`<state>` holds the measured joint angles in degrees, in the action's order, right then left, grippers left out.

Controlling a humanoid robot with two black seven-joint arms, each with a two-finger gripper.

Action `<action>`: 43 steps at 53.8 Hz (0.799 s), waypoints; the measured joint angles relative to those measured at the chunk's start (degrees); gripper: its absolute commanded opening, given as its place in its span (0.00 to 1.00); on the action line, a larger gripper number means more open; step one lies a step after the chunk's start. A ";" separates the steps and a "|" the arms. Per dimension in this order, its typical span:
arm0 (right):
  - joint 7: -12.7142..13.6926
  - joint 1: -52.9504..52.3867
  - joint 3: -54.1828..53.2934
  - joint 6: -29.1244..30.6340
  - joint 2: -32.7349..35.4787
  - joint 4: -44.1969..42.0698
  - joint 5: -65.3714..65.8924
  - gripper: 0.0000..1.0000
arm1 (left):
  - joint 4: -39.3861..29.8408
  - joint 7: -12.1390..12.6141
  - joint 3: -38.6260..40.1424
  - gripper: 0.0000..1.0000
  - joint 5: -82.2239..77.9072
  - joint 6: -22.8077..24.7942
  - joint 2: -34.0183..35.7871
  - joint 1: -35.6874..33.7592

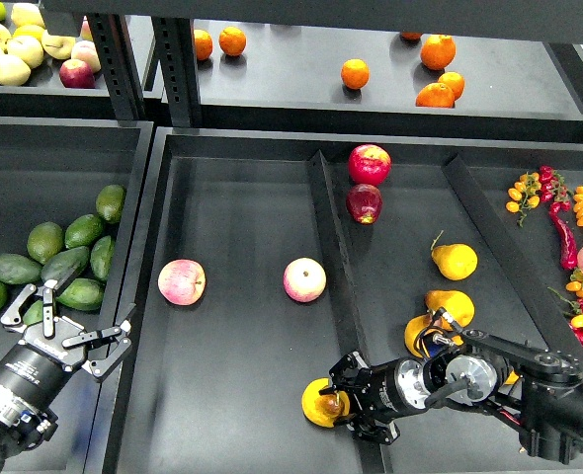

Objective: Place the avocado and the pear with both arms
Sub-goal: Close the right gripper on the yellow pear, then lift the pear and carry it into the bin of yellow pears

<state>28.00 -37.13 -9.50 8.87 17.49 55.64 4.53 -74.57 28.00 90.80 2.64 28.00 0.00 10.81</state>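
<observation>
- Down at the near edge, the right gripper (339, 405) is clamped around the pear (319, 406), which rests on the floor of the wide tray (242, 197) beside the divider (333, 257).
- Over at the left bin (35, 168), the left gripper (66, 326) hangs with its fingers spread, holding nothing.
- Just under those fingers, the avocado (37, 310) lies among other green avocados (69, 242).

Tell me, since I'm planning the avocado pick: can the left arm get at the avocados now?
Probably yes. The left end effector is open right beside the avocados, fingers pointing toward them, with nothing between or on top of them.
</observation>
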 measured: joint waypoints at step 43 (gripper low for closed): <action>0.00 0.64 -11.66 3.05 4.91 6.25 -1.25 0.11 | 0.13 0.00 -0.52 0.99 0.00 0.00 0.00 0.00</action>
<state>28.00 -36.50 -21.15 11.93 22.40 61.89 3.28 -74.44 28.00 90.28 2.63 28.00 0.00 10.81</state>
